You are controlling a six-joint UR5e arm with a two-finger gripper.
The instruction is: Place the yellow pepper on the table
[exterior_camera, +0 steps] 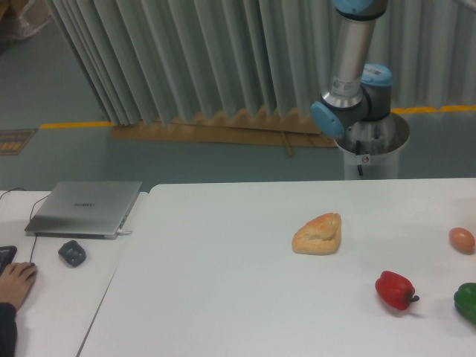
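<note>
Nearest the camera, a glossy green pepper (467, 301) is cut off by the right edge of the table (223, 297), and a shiny red pepper (396, 290), lobed and with a dark stem, is seen just beside it toward the front right corner. Further back along the right edge an egg (462, 240) is found, and a crusty, wedge-shaped piece of bread (318, 234) is set right of centre. The tabletop is plain, white and matte. A smaller white desk (52, 290) is butted against its left edge, on which a closed silver laptop (84, 209), a dark mouse (72, 253) and a person's hand (15, 282) are seen. Behind, a grey-green floor with a yellow line and a pleated grey curtain (193, 59) are shown. The arm (351, 82) is raised from a metal pedestal (370, 149) beyond the far edge and runs out of the top of the picture; the gripper is not in view, so its jaws cannot be judged. The yellow pepper is not visible anywhere.
</note>
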